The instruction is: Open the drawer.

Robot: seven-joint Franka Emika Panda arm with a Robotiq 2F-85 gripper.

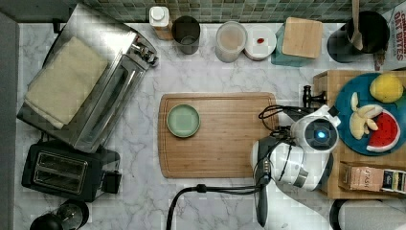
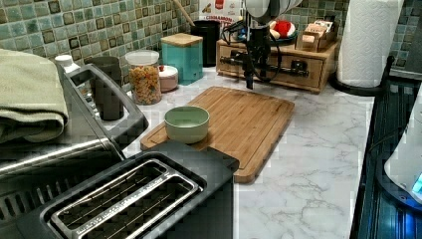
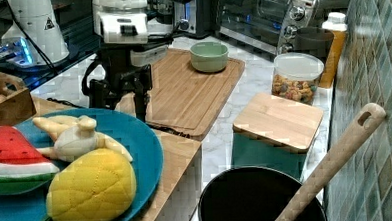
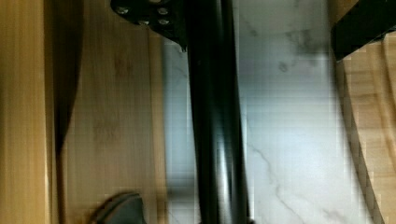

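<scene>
Fig.: gripper (image 2: pixel 249 74) at drawer (image 2: pixel 271 64) front, approx. 3 o'clock from cutting board (image 2: pixel 234 122); bar handle (image 4: pixel 215 121) close under wrist. Finger state: open. Pull straight, level, w/o twisting.

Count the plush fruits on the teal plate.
3: a yellow lemon at the top view's top, a banana in the middle, a watermelon slice below. The arm may hide more.

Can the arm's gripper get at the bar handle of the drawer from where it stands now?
Probably yes. The gripper hangs right in front of the drawer, and the bar handle runs close under the wrist camera. Marble counter lies beside it; the cutting board sits close by.
</scene>
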